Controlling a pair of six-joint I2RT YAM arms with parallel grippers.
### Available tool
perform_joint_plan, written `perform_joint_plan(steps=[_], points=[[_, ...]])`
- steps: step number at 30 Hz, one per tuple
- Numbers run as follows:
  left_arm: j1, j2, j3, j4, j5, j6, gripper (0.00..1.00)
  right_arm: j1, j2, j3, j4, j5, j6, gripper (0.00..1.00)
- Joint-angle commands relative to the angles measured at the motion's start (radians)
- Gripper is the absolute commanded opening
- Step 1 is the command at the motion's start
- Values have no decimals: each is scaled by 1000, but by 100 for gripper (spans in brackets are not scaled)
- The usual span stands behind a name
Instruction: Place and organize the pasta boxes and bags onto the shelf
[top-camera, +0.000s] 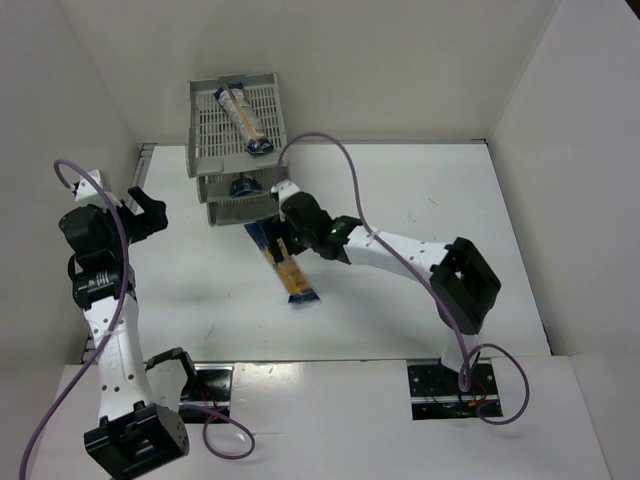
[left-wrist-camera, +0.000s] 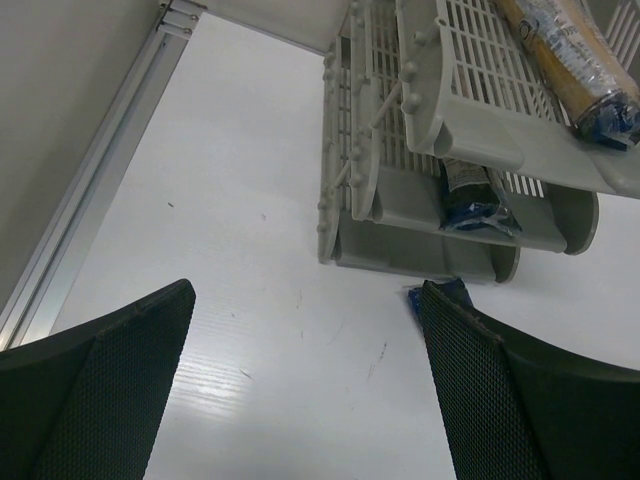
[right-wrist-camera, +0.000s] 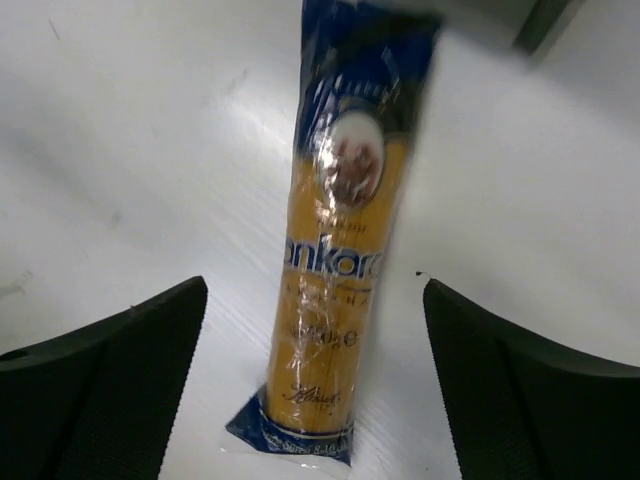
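— Right, what does the overhead give you?

— I see the shelf (top-camera: 203, 130) at eleven o'clock on the table (top-camera: 450, 190). The top bag (top-camera: 243, 118) lies slantwise in the highest tray. The middle bag (top-camera: 242, 187) pokes its dark blue end out of the tier below. The third bag (top-camera: 282, 262) lies on the table just in front of the shelf, running from eleven to five o'clock. My right arm (top-camera: 400, 250) reaches over its far half. My left arm (top-camera: 100, 290) stands at nine o'clock, well apart from the shelf.

— And the left wrist?

— The left gripper (left-wrist-camera: 308, 290) is spread wide, with nothing between its fingers and bare table beneath. The shelf fills one to two o'clock and both shelved bags show. The third bag's blue corner peeks out beside the finger at three o'clock.

— Right wrist?

— The right gripper (right-wrist-camera: 315, 290) is spread wide too and grips nothing. The third bag lies flat on the table between the fingers and touches neither. It runs from twelve to six o'clock, with its round label toward twelve. The fingers sit at eight and four o'clock.
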Motion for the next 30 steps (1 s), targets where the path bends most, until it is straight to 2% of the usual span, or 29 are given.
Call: perform_joint_plan(steps=[1, 4, 11, 13, 14, 15, 18, 19, 23, 26, 30], points=[[6, -22, -15, 36, 17, -3, 100, 23, 77, -38, 49, -66, -102, 95], [6, -31, -24, 36, 27, -3, 100, 23, 156, -29, 49, -27, -130, 99], [6, -40, -43, 36, 17, -3, 100, 66, 240, -42, 60, 43, -138, 99], [6, -40, -43, 36, 17, -3, 100, 66, 249, -55, 60, 33, -127, 95], [6, -40, -43, 36, 17, -3, 100, 66, 265, -55, 60, 22, -127, 88], [6, -40, -32, 36, 17, 8, 100, 66, 278, -55, 60, 4, -127, 68], [6, -40, -32, 45, 7, 17, 100, 80, 303, -45, 69, -24, -127, 31], [6, -40, -32, 45, -2, 17, 100, 90, 303, -45, 80, -24, -127, 2], [6, -40, -43, 45, -3, 17, 100, 90, 315, -10, 80, -99, -148, 0], [-3, -40, -43, 45, -21, 26, 100, 90, 254, 17, 80, -134, -148, 0], [-12, -40, -43, 45, -21, 26, 100, 90, 173, 76, 80, -281, -124, 0]])
